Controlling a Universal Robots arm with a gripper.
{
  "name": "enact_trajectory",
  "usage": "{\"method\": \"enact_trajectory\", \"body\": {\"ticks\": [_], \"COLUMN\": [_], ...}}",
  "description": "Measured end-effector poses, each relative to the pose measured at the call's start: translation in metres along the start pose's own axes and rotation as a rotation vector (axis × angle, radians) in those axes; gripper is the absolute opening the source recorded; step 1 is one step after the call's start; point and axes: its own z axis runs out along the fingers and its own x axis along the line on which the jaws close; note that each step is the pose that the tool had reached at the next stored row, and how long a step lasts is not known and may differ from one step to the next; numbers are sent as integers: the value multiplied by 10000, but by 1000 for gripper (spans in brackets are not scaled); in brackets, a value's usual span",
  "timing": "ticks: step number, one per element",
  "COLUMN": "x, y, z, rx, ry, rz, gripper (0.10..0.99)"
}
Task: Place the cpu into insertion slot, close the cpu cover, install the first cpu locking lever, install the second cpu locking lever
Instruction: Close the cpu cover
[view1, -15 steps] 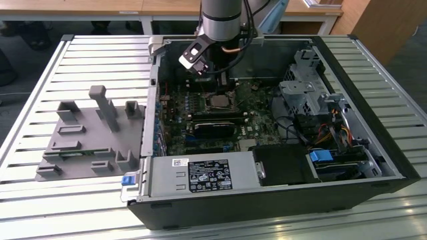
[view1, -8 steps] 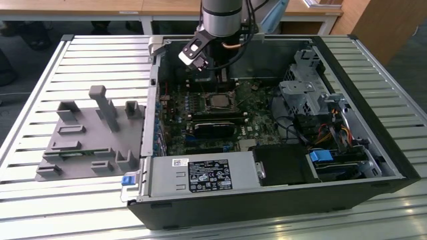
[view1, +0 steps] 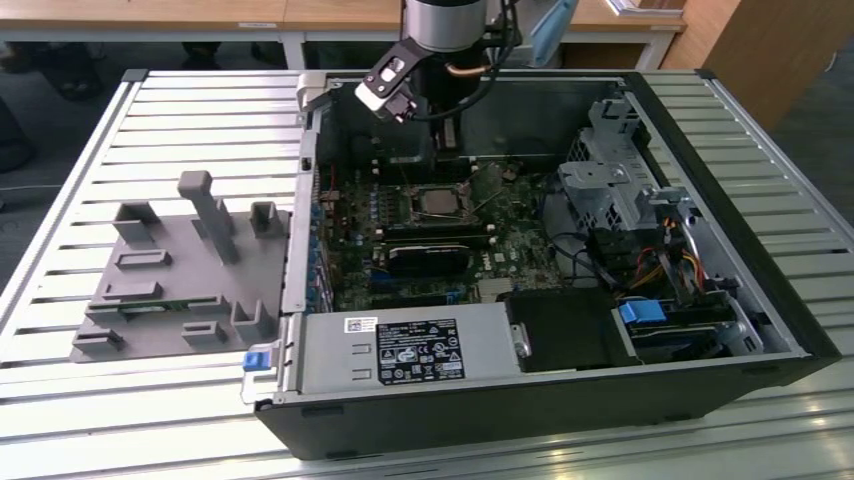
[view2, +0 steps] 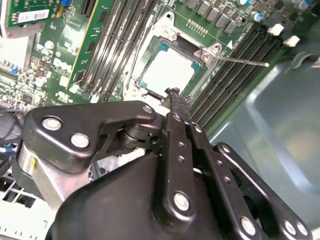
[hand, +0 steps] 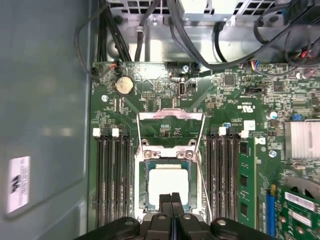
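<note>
The cpu (hand: 167, 184) (view2: 169, 69) lies flat in the insertion slot (hand: 142, 172) on the green motherboard (hand: 225, 100), its pale metal face up. The cpu cover (hand: 170, 116) stands swung open on the slot's far side, a thin silver frame. A thin wire locking lever (view2: 241, 61) sticks out sideways from a socket corner. My gripper (hand: 171, 201) (view2: 174, 96) hovers just above the cpu's near edge with its two black fingers pressed together and nothing between them. In the exterior view the gripper (view1: 447, 135) hangs over the socket (view1: 438, 203) inside the open case.
Black memory slots (hand: 112, 175) flank the socket on both sides, with a green card (hand: 246, 185) beyond. The case wall (hand: 45, 100) is close by. A power supply (view1: 400, 350), drive cage (view1: 614, 190) and cables crowd the case. A grey fixture (view1: 187, 260) sits on the slatted table.
</note>
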Motion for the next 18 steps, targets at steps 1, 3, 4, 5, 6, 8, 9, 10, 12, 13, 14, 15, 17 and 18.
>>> {"method": "enact_trajectory", "body": {"ticks": [1, 3, 4, 5, 6, 8, 9, 10, 12, 13, 14, 15, 17, 18], "x": [0, 0, 1, -2, -10, -35, -50, -68, -88, -88, -87, -87, -86, -85], "y": [1, 3, 3, 3, 4, 4, 4, 4, 8, 26, 54, 89, 165, 204], "z": [-23, -41, -40, -41, -42, -41, -42, -41, -41, -39, -38, -36, -30, -28], "rx": [3, 9, 10, 12, 12, 12, 12, 11, 14, 29, 60, 104, 196, 231], "ry": [-1, 0, 3, 1, 1, 1, 1, 2, 1, 1, 0, 0, 5, 9], "rz": [1, 0, 1, 0, 0, 2, 3, 5, 6, 6, 7, 8, 8, 8], "gripper": [110, 110, 110, 110, 110, 110, 110, 110, 110, 110, 110, 110, 110, 110]}}
